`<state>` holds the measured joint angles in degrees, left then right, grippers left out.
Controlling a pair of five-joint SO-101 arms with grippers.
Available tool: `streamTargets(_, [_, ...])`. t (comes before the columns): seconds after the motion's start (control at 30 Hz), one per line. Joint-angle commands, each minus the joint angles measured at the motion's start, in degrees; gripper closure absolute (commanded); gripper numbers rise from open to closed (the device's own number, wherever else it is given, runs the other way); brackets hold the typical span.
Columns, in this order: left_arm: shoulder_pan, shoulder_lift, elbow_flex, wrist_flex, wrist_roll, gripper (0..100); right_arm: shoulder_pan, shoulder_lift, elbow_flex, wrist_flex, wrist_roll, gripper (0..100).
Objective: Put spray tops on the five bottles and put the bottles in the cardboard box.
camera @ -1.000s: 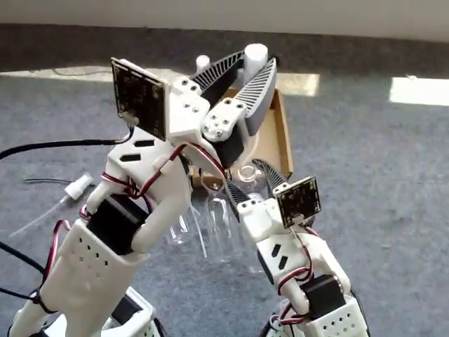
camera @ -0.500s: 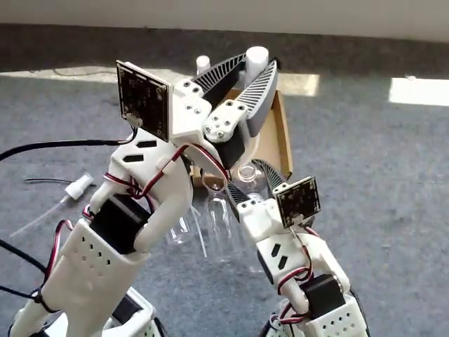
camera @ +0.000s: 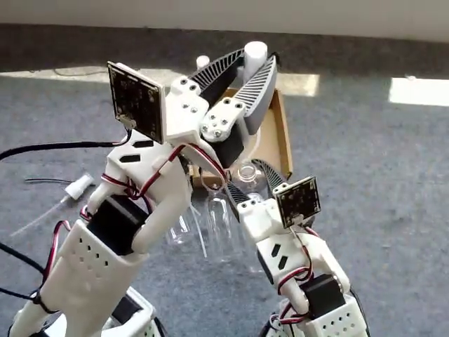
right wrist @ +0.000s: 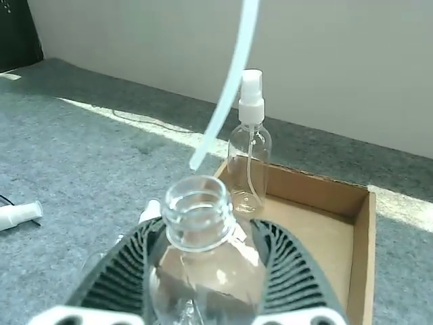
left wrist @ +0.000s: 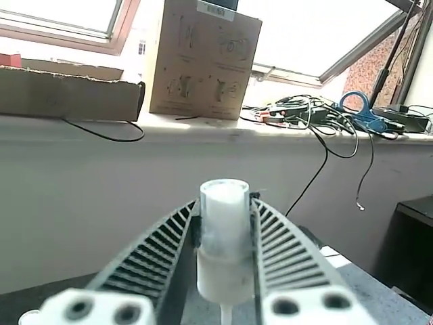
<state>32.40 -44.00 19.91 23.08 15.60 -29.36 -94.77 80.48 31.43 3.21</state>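
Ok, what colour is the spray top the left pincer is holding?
The spray top is white, clearest in the left wrist view.

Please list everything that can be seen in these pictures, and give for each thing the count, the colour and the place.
held top: one, white, in the left gripper; its tube ends near the held bottle's mouth
held bottle: one, clear, open, in the right gripper
finished bottle: one, clear with a white top, upright in the box
loose tops: at least two, white, on the carpet
loose bottles: at least two, clear, on the carpet between the arms
box: one, brown, on the carpet
carpet: grey
sill boxes: at least two, brown, on the sill
cables: several, dark, on the sill
left gripper: shut on held top, raised
right gripper: shut on held bottle, low
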Motion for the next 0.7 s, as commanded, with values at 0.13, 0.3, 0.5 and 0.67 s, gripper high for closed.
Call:
streamTargets(0.13, [0.8, -0.5, -0.7, -1.5, 1.0, 100, -0.2, -0.6, -0.7, 0.2, -0.4, 99.5])
streamTargets(0.3, [0.8, -0.8, 2.6, -1.3, 1.1, 100, -0.1, -0.6, -0.7, 0.2, -0.4, 99.5])
streamTargets(0.5, [0.9, -0.9, 5.1, -1.5, 1.1, 100, -0.1, -0.6, -0.8, 0.1, -0.4, 99.5])
streamTargets(0.67, [0.8, -0.9, 3.9, -1.3, 1.1, 100, -0.1, -0.6, -0.8, 0.1, -0.4, 99.5])
